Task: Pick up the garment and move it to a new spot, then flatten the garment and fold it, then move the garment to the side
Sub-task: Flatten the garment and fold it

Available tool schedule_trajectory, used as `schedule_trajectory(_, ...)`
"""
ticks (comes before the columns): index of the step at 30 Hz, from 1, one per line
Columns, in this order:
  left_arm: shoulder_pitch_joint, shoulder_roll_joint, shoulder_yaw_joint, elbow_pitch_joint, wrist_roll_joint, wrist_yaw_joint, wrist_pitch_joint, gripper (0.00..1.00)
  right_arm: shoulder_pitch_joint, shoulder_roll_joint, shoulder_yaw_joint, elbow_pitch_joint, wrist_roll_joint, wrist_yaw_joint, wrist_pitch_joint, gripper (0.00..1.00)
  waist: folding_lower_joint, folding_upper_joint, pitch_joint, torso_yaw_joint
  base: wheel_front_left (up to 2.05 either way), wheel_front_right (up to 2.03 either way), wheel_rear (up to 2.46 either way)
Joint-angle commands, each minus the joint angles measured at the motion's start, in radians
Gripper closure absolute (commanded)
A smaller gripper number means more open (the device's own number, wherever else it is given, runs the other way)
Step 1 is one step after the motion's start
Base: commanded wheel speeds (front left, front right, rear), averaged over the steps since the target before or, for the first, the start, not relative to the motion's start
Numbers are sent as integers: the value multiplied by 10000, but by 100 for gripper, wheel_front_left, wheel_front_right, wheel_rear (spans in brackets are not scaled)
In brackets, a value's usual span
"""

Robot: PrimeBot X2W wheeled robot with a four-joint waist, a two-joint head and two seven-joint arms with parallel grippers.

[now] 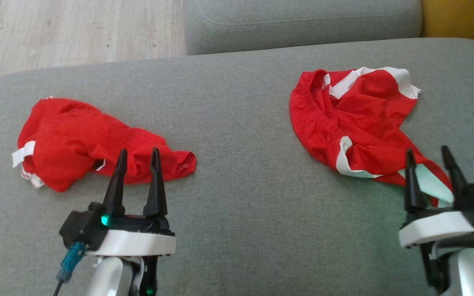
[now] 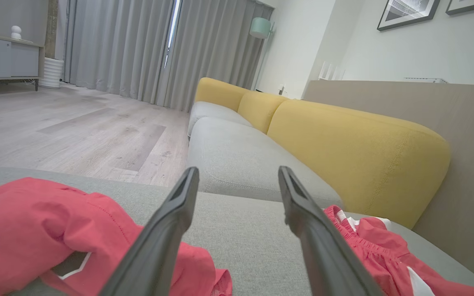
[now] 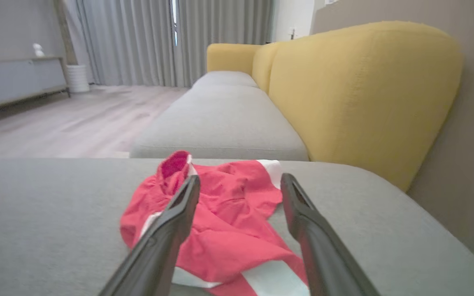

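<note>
a wide grey fabric sofa cushion (image 1: pixel 237 102) carries both pieces of clothing. its far edge is seen curving across the top of the head view and is rounded at the left corner. beyond that edge, pale wood floor (image 1: pixel 76 28) is seen on the left, a further grey seat cushion (image 1: pixel 303 20) in the middle, and a yellow upholstered backrest (image 1: pixel 459 16) at the right corner. a broad bare stretch of cushion lies open between the two pieces and along the near side between the arms.

a crumpled red garment with white bands (image 1: pixel 356 123) is spread on the right part of the cushion, well inside the far edge. the right hand (image 1: pixel 426 150) is held wide, its two dark fingers apart with nothing gripped. the garment's near corner, a pale band, is seen between the fingers, and the bulk lies ahead of the fingertips and to their left. whether the cloth is touched cannot be told.

a second crumpled red garment with white trim (image 1: pixel 76 139) lies on the left part, near the cushion's left edge. the left hand (image 1: pixel 138 151) is likewise held wide and empty, its fingertips over that garment's near right end.
</note>
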Motion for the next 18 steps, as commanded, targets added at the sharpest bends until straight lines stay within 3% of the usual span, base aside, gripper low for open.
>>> schedule_trajectory(1,-252,20,280,-381,84,-13,-80,0,-332,-63,389,-317,389,-7,-152,0,0,0,42,36,0,0,0)
schedule_trajectory(6,-383,20,150,-381,105,-60,-80,0,-792,-58,980,316,1649,-7,-78,0,0,0,267,276,0,0,0)
schedule_trajectory(18,-601,20,-92,-300,2,-70,-80,0,-2650,-56,1208,3441,2995,-7,787,0,0,0,808,1009,0,0,0)
